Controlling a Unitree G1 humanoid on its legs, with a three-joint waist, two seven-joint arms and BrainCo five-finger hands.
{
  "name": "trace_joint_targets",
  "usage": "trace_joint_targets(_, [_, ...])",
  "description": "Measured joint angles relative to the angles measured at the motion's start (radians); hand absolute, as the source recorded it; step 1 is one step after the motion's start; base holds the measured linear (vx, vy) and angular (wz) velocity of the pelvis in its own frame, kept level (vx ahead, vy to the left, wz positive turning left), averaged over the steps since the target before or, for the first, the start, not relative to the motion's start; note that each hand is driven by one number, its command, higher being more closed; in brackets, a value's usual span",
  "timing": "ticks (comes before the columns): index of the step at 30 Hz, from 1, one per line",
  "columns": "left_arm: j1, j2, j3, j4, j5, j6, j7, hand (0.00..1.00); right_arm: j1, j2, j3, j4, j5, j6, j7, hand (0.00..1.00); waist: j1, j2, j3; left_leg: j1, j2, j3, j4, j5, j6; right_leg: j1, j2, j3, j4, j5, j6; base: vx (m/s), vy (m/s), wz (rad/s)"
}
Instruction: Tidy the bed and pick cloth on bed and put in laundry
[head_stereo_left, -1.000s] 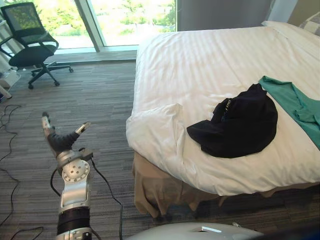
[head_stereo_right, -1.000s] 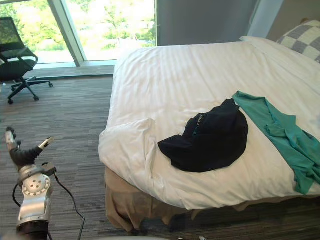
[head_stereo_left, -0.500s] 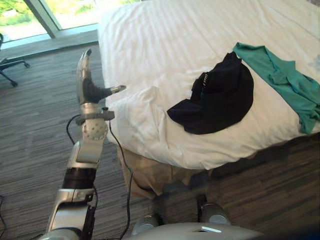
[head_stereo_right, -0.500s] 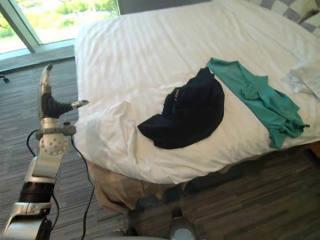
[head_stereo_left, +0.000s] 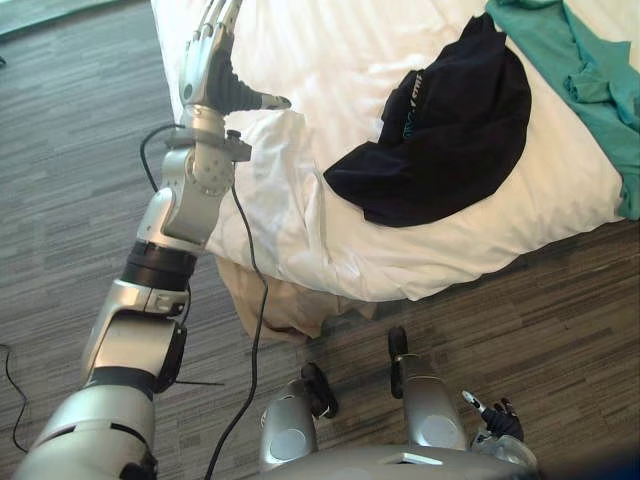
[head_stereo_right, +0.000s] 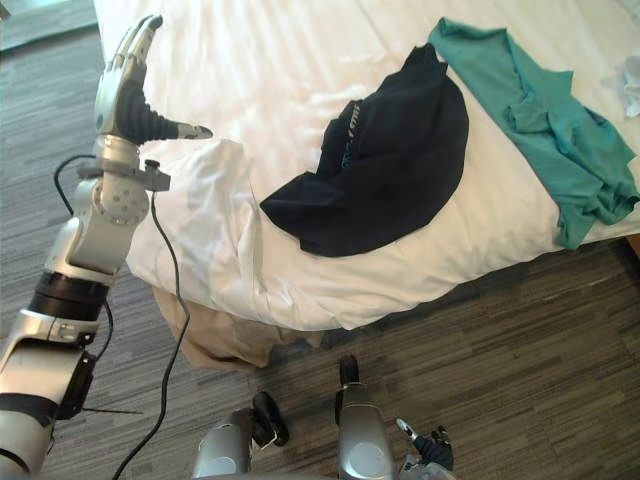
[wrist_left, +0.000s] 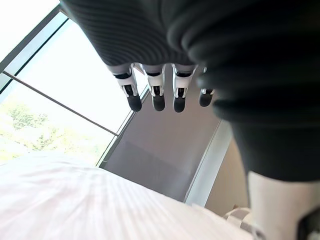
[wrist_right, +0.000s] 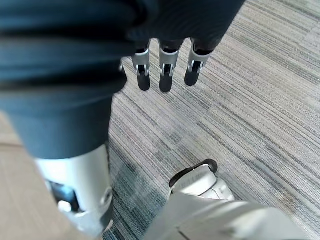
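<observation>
A crumpled black cloth (head_stereo_left: 440, 130) lies on the white duvet (head_stereo_left: 310, 50) near the bed's front edge. To its right sprawls a teal cloth (head_stereo_right: 540, 110), touching it at the far end. My left hand (head_stereo_left: 214, 72) is raised over the bed's near left corner, open, fingers (wrist_left: 157, 95) straight and thumb out toward a turned-back fold of duvet (head_stereo_left: 285, 190); it holds nothing. Low beside my body, over the carpet, hangs my right hand (head_stereo_left: 496, 420), fingers (wrist_right: 165, 67) straight and empty.
A beige bed skirt (head_stereo_left: 280, 300) hangs below the duvet at the corner. Grey striped carpet (head_stereo_left: 80, 150) runs along the bed's left and front. A small white cloth (head_stereo_right: 630, 85) lies at the bed's far right. A window (wrist_left: 60, 80) stands beyond the bed.
The camera has tilted down and moved closer to the bed. My left arm has moved from beside the bed to above its near left corner, hand still open.
</observation>
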Motion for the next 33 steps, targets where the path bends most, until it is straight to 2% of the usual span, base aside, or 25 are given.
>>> trace_joint_targets(8, [-0.112,0.001,-0.016,0.118,0.001,0.028,-0.082,0.00,-0.006,-0.001,0.020,-0.046,0.075,-0.004,0.003,0.00,0.003,0.000,0.043,-0.040,0.008,0.015,0.015,0.002,0.003,-0.035,0.003,0.003,-0.021,0.021,0.000,0.00,0.000,-0.03])
trace_joint_targets(13, [-0.155,0.000,-0.016,0.199,0.001,0.029,-0.117,0.00,-0.014,-0.005,0.042,-0.074,0.102,-0.011,0.005,0.00,0.002,0.000,0.071,-0.078,0.008,0.017,0.017,0.007,0.012,-0.063,0.004,0.003,-0.044,0.047,0.002,0.00,-0.001,-0.01])
trace_joint_targets(20, [-0.156,-0.017,-0.022,0.264,-0.008,0.040,-0.222,0.00,-0.047,-0.006,0.047,-0.071,0.102,-0.011,0.017,0.00,0.001,0.001,0.076,-0.109,0.010,0.014,0.020,0.011,0.018,-0.080,0.006,0.001,-0.068,0.068,0.002,0.00,0.000,0.00])
trace_joint_targets(23, [-0.155,-0.035,-0.029,0.286,-0.010,0.040,-0.245,0.00,-0.047,-0.007,0.051,-0.071,0.102,-0.011,0.023,0.00,0.005,0.001,0.076,-0.110,0.009,0.010,0.019,0.012,0.019,-0.078,0.006,-0.003,-0.070,0.068,0.002,-0.01,-0.004,0.02])
trace_joint_targets(26, [-0.155,-0.038,-0.074,0.309,-0.017,0.035,-0.277,0.00,-0.048,-0.008,0.061,-0.070,0.101,-0.010,0.028,0.00,0.008,0.001,0.076,-0.110,0.009,0.008,0.018,0.013,0.020,-0.078,0.006,-0.005,-0.072,0.068,0.002,0.00,0.000,0.00])
trace_joint_targets(27, [-0.155,-0.038,-0.085,0.313,-0.025,0.035,-0.292,1.00,-0.049,-0.008,0.062,-0.070,0.101,-0.010,0.032,0.00,0.008,0.001,0.076,-0.110,0.009,0.008,0.017,0.013,0.021,-0.078,0.006,-0.005,-0.072,0.068,0.002,0.00,0.000,0.00])
trace_joint_targets(33, [-0.140,-0.039,-0.163,0.313,-0.047,0.019,-0.335,1.00,-0.052,-0.013,0.067,-0.056,0.101,-0.001,0.040,0.00,0.017,0.001,0.076,-0.104,0.009,-0.005,0.017,0.015,0.023,-0.057,0.005,-0.019,-0.086,0.070,0.002,0.00,-0.006,0.05])
